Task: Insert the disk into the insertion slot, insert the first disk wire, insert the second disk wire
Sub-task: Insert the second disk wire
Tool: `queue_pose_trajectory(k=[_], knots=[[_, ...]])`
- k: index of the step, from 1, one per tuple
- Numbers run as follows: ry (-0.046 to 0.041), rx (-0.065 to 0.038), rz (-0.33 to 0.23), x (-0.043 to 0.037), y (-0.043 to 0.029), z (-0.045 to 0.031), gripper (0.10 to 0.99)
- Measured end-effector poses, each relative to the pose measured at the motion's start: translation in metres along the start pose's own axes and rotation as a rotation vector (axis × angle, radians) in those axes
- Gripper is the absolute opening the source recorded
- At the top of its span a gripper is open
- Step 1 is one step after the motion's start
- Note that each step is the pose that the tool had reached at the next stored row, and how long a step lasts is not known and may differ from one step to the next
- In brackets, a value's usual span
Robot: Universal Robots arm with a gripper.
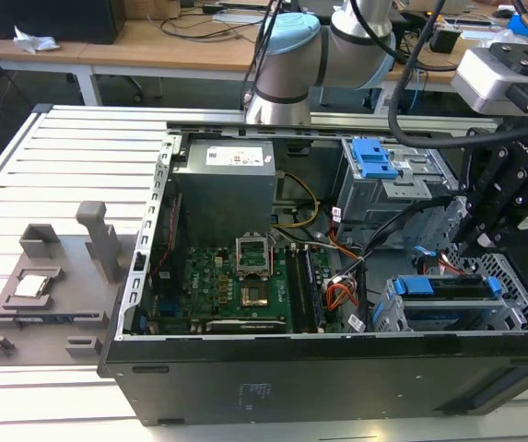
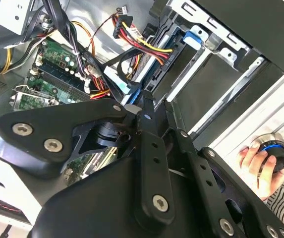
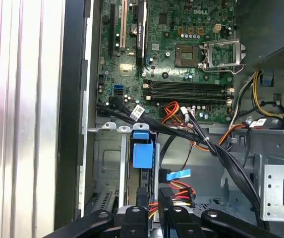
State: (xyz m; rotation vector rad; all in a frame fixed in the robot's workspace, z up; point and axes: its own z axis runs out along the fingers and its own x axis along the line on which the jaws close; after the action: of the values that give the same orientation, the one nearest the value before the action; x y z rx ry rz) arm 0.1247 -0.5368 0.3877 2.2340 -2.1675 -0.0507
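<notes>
Black gripper [image 1: 474,244] hung close over the flat silver disk in its blue plastic frame [image 1: 448,287], which sat inside the grey holey metal slot [image 1: 520,273]. It was partly open, not clenched.

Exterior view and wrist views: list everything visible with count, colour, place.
table: 1, pale slatted, under everything
computer case: 1, black, on the table
motherboard: 1, green, inside the case
power supply: 1, grey, beside the motherboard
insertion slot: 1, silver-grey cage, exterior view's right
disk: 1, blue-framed, in the insertion slot
drive box: 1, grey, blue latch, next to the cage
wires: many, red, yellow, orange, black, beside the disk
fixture: 1, grey, exterior view's left
knob: 1, blue-black, second wrist view
person's fingers: on the knob
arm: 1, silver-blue, beyond the case
hand: 1, black, near the disk
</notes>
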Motion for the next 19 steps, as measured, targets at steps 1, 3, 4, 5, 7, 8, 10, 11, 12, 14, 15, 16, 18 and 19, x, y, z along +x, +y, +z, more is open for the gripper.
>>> queue_pose_trajectory(k=[1,3,4,5,7,8,10,11,12,14,15,16,18,19], knots=[[0.0,0.0,0.0,0.0,0.0018,0.0002,0.239],[0.0,0.0,0.0,-0.0001,0.0035,0.0004,0.239],[0.0,0.0,0.0,-0.0001,0.0043,0.0005,0.239],[-0.0001,0.0,0.0,-0.0002,0.0052,0.0007,0.239],[-0.0001,0.0,0.0,-0.0002,0.006,0.001,0.239],[-0.0001,0.0,0.0,-0.0002,0.0066,0.0013,0.239],[0.0002,0.0,0.0,-0.0003,0.0069,0.0028,0.239],[0.0001,0.0,0.0,-0.0003,0.007,0.0044,0.239],[0.0,0.0,0.0,-0.0004,0.0069,0.0055,0.239],[-0.0001,0.0,0.0,-0.0006,0.0068,0.0075,0.239],[0.0001,0.0,0.0,-0.0006,0.0067,0.0088,0.239],[0.0003,0.0,0.0,-0.0009,0.0066,0.011,0.239],[0.0026,0.0,0.0,-0.0042,0.0063,0.0158,0.239],[0.0047,0.0,0.0,-0.0058,0.0062,0.0169,0.239]])
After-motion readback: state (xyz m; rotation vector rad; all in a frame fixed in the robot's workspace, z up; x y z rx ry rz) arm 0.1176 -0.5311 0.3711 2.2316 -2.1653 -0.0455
